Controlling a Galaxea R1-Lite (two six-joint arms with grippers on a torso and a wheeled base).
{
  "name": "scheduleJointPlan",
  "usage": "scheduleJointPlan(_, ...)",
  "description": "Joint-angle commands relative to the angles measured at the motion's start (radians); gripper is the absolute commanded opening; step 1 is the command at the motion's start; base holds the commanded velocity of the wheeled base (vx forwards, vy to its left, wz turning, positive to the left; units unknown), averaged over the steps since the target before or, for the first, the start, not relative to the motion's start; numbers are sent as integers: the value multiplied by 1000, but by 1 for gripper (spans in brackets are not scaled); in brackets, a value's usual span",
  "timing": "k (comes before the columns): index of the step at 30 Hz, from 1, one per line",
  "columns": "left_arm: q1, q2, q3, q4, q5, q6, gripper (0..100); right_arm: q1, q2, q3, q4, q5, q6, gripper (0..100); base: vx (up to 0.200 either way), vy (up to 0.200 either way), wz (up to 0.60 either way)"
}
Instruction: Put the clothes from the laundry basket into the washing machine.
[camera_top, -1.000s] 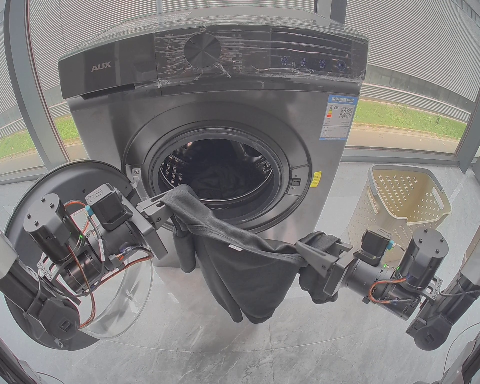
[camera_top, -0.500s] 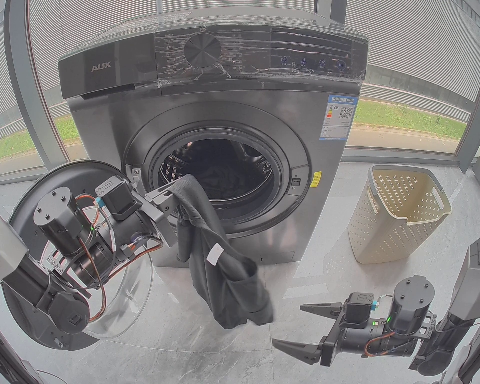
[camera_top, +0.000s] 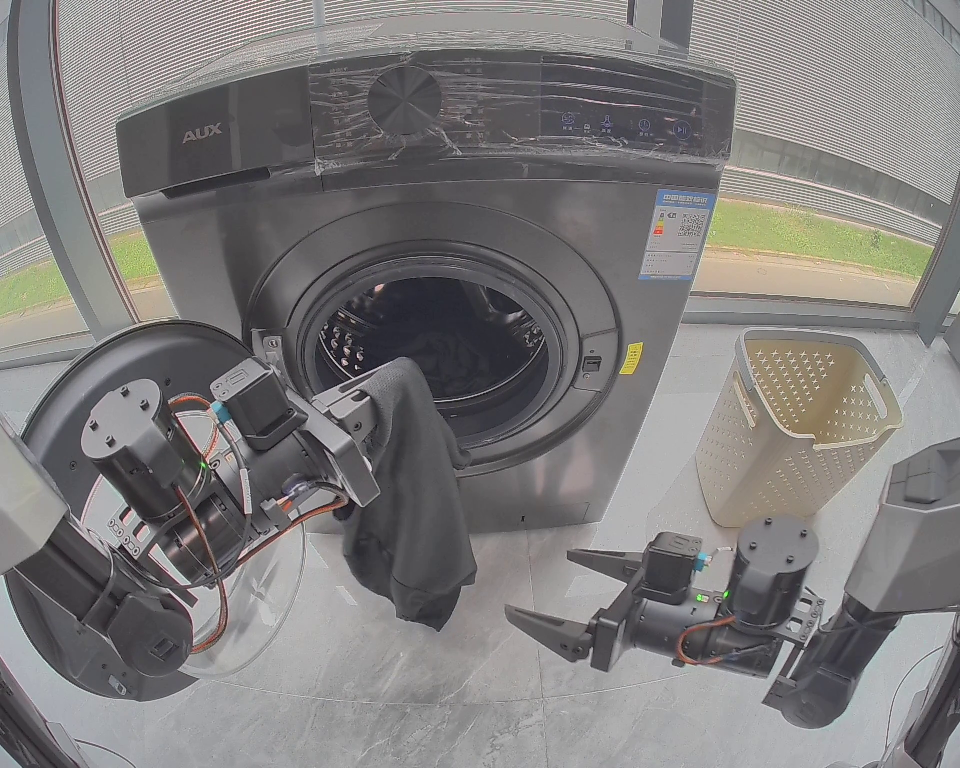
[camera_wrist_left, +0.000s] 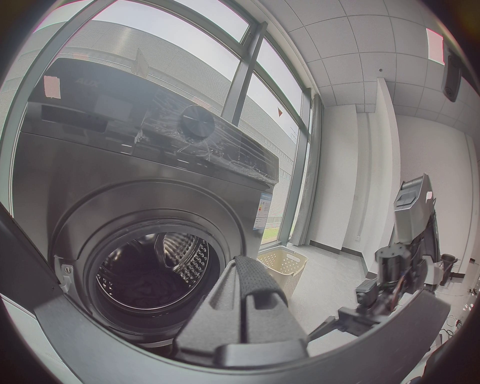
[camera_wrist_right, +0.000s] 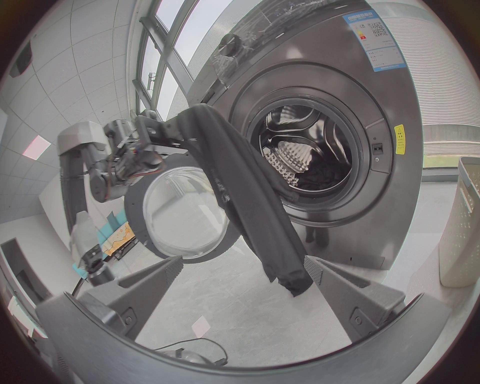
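Left end effector (camera_top: 365, 400): I see it clenched on the top edge of a dark garment (camera_top: 415, 500), held up at the left rim of the washing machine (camera_top: 420, 200) opening.

Dark garment: it hangs in one long fold from that grip, draped in front of the lower left part of the opening and outside the drum (camera_top: 440, 340). I cannot tell whether its lower end touches the floor (camera_top: 620, 720).

Right end effector (camera_top: 545, 585): released, with its two fingers spread wide and nothing between them. It is low over the floor, in front of the machine and to the right of the hanging garment, close to it but apart.

Drum: dark cloth (camera_top: 455, 360) lies inside, toward the bottom.

Door (camera_top: 150, 350): swung fully open to my left, with its glass bowl behind the left arm.

Laundry basket (camera_top: 800, 430): the cream, perforated basket stands upright on the floor, just beside the machine's right side and well apart from the garment.
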Motion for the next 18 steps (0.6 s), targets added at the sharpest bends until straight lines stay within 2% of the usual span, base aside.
scheduleJointPlan(1, -19, -11, -2, -1, 0, -5, 0, -49, 170, -137, 1, 0, -37, 100, 0, 0, 0)
scheduleJointPlan(5, -19, -19, -4, -1, 0, -8, 0, -63, 243, -242, 1, 3, -75, 100, 0, 0, 0)
scheduleJointPlan(13, -29, -35, -5, -1, -2, -8, 0, -64, 320, -395, 7, 6, -80, 100, 0, 0, 0)
scheduleJointPlan(18, -42, -38, -5, -1, -2, -7, 0, -58, 351, -444, 8, 8, -78, 100, 0, 0, 0)
